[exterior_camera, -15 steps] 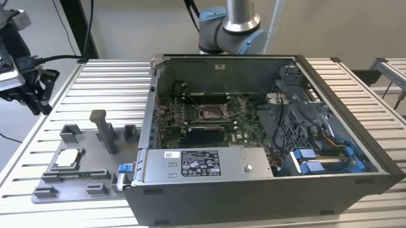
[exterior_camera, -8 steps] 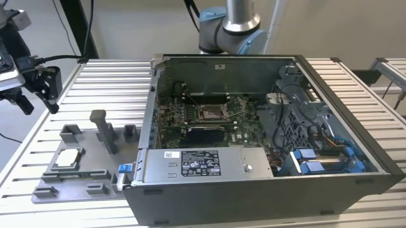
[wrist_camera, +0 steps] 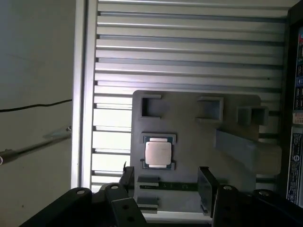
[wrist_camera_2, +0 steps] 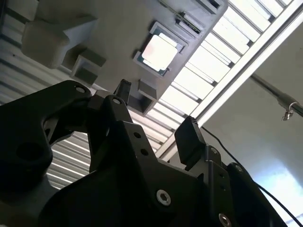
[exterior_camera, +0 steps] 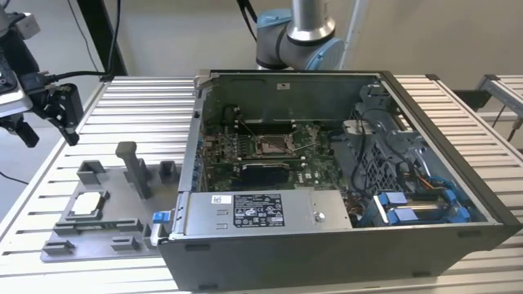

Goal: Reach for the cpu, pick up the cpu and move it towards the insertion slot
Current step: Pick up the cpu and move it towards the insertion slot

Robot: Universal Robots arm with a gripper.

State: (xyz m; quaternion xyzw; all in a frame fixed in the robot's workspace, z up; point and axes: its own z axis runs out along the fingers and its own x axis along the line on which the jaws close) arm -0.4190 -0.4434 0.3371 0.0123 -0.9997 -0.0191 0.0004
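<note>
The cpu (exterior_camera: 87, 204) is a flat silvery square lying in a recess of the grey tray (exterior_camera: 122, 222) on the exterior view's left. Both wrist views show it too, cpu (wrist_camera_2: 160, 50) and cpu (wrist_camera: 157, 153). My gripper (exterior_camera: 49, 136) hangs well above the table near its far left edge, apart from the tray. It is open, with nothing between its black fingers (wrist_camera: 206, 182). In both wrist views the gripper (wrist_camera_2: 156, 111) sits some way off the chip. The insertion slot (exterior_camera: 272, 145) is a metal-framed socket on the green board inside the open computer case.
The open computer case (exterior_camera: 327, 245) fills the table's middle and right, with a metal box (exterior_camera: 261, 211) at its front. A tall grey post (exterior_camera: 131, 162) and low blocks rise from the tray. The arm's base (exterior_camera: 298, 37) stands behind the case. The slatted table (exterior_camera: 139, 104) ends near the gripper.
</note>
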